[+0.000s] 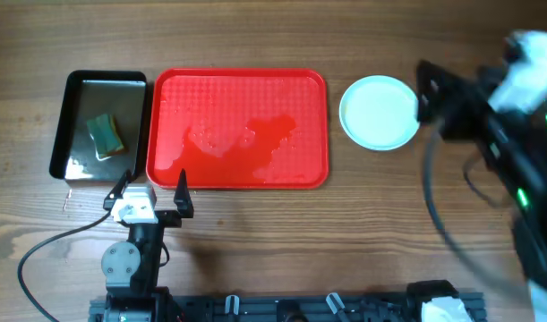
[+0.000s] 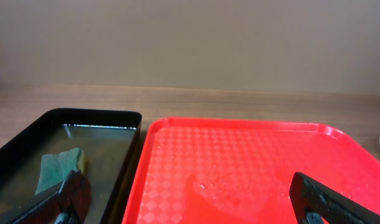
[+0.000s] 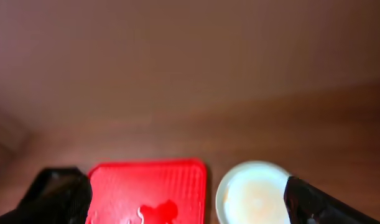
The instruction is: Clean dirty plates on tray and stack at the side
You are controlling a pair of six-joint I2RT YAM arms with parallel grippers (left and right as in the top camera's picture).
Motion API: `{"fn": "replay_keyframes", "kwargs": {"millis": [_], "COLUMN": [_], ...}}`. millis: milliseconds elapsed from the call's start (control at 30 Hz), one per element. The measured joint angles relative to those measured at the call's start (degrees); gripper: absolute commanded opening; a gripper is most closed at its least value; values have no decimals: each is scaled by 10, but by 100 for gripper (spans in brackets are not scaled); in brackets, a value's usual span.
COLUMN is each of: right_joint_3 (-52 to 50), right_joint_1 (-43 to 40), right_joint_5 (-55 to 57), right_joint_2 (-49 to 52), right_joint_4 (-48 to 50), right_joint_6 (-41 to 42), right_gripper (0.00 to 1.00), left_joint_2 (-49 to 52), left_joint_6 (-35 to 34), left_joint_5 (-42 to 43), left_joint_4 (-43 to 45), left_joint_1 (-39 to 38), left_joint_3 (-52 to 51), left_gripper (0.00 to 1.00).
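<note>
The red tray [image 1: 237, 89] lies mid-table with no plates on it, only a wet patch [image 1: 255, 139]. The pale mint plates [image 1: 379, 112] sit right of the tray; from above they read as one disc, so I cannot tell how many are stacked. The top one looks clean. My left gripper [image 1: 152, 192] is open and empty at the tray's front left corner. My right gripper [image 1: 430, 94] is open and empty just right of the plates, blurred. In the right wrist view the plates [image 3: 252, 196] lie beside the tray [image 3: 146, 183].
A black pan [image 1: 76, 85] of water with a green-yellow sponge [image 1: 105, 134] stands left of the tray. It also shows in the left wrist view [image 2: 102, 118], as do the sponge [image 2: 59, 168] and tray [image 2: 252, 155]. A cable runs front left.
</note>
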Motion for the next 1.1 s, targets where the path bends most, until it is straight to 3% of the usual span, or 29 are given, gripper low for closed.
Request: {"fn": "replay_keyframes", "kwargs": {"millis": [100, 167, 267, 367, 533, 667, 867, 1100], "right_joint_3": [-2, -59, -259, -489, -739, -845, -848, -848], "right_joint_1": [0, 0, 0, 0, 0, 0, 0, 0], "right_joint_5": [29, 61, 63, -10, -66, -75, -77, -81], "right_joint_2": [-68, -113, -210, -314, -445, -513, -559, -559], "right_joint_4": [-10, 24, 235, 466, 638, 628, 497, 484], "right_joint_6": [0, 0, -39, -172, -272, -285, -296, -280], "right_gripper": [99, 99, 99, 100, 100, 100, 99, 100], "left_joint_2": [0, 0, 0, 0, 0, 0, 0, 0], "left_joint_6": [0, 0, 0, 0, 0, 0, 0, 0], "left_joint_5": [0, 0, 0, 0, 0, 0, 0, 0], "left_joint_4": [0, 0, 0, 0, 0, 0, 0, 0], "left_joint_1": [0, 0, 0, 0, 0, 0, 0, 0], "left_joint_3": [0, 0, 0, 0, 0, 0, 0, 0], "left_gripper": [100, 100, 100, 100, 100, 100, 100, 100]}}
